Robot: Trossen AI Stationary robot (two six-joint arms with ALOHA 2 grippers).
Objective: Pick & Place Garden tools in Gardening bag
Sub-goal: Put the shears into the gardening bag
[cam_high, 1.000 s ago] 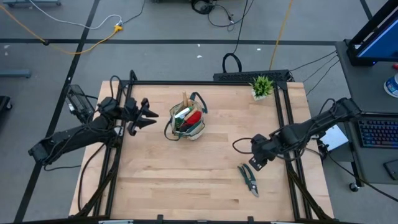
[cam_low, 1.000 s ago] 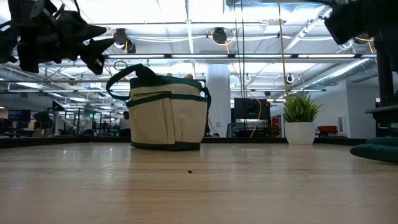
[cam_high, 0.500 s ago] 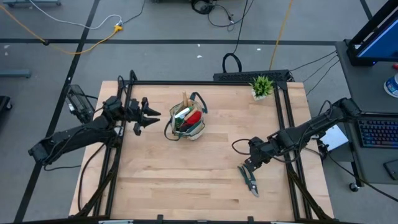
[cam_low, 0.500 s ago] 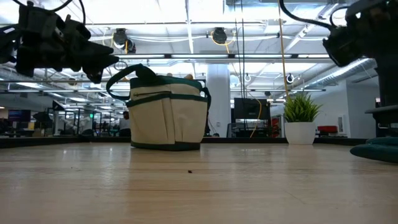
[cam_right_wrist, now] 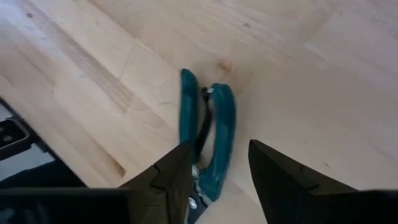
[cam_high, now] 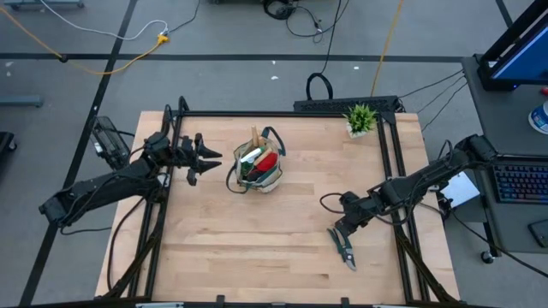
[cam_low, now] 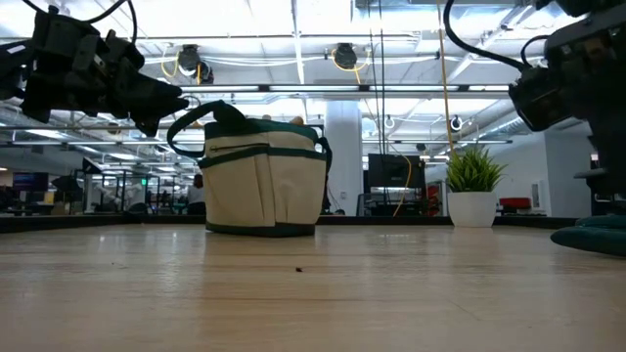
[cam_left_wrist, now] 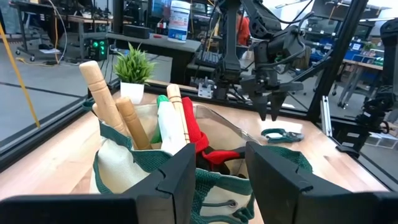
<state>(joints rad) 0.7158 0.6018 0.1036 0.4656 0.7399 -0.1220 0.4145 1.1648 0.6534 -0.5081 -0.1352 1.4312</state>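
High view: round beige canvas gardening bag with dark green trim (cam_high: 257, 169) sits upper-centre of the light wooden tabletop (cam_high: 257, 248), already loaded. Left wrist view shows wooden tool handles (cam_left_wrist: 109, 102), a green-and-white spray bottle (cam_left_wrist: 166, 127) and a red-black glove (cam_left_wrist: 208, 146) sticking out of it.

Teal-handled pruning shears (cam_high: 344, 247) lie flat on the tabletop, lower right of centre, well apart from the bag. Right gripper (cam_high: 339, 231) hovers just above the shears' upper end. Right wrist view: both dark fingers (cam_right_wrist: 277, 171) parted, straddling the teal handles (cam_right_wrist: 208, 134) below, not clamped on them. Gripper is open, nothing held.

Left gripper (cam_high: 207, 157) sits just left of the bag, upper left of the tabletop, pointing at it. Fingers (cam_left_wrist: 180, 177) apart at a moderate gap, empty, raised off the tabletop in the low view (cam_low: 147, 93).

Small spiky green potted plant in a white pot (cam_high: 360, 119) stands at the upper right corner of the tabletop, clear of both arms.
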